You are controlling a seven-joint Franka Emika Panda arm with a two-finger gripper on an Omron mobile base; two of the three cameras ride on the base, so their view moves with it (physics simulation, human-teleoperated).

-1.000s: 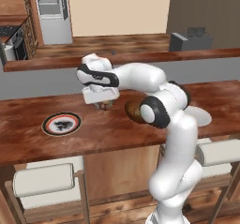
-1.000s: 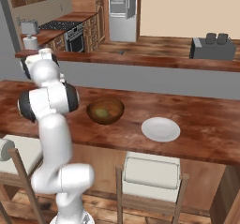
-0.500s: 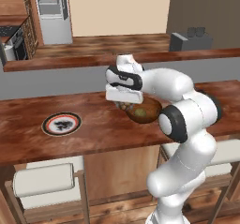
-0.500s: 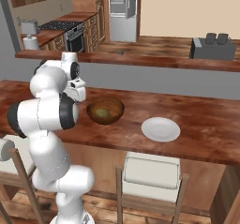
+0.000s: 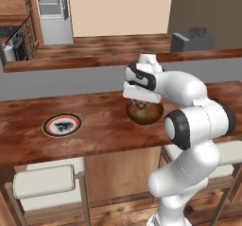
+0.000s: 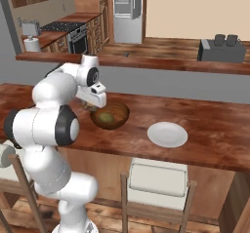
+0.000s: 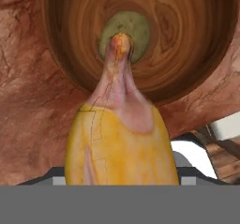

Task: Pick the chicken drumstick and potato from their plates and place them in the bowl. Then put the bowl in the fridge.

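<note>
Left base view: one gripper [image 5: 140, 99] hangs just over one bowl [image 5: 144, 112] on the worktop [image 5: 99, 126]; one black-rimmed plate [image 5: 62, 125] lies well to its left.

Right base view: one white plate [image 6: 167, 134] lies beside the bowl, one potato [image 6: 106, 117] inside it.

Hand view: the jaws grasp one drumstick [image 7: 123, 143] above the bowl.

The gripper [image 5: 141, 103] is hanging right over the wooden bowl [image 5: 144, 113], with the drumstick [image 7: 119, 138] held in its jaws. The potato [image 7: 125, 31] is taking up the bowl's middle. Bare counter [image 5: 104, 126] is lying open between bowl and black-rimmed plate [image 5: 62, 125]; the white plate [image 6: 167, 134] is sitting apart.
</note>
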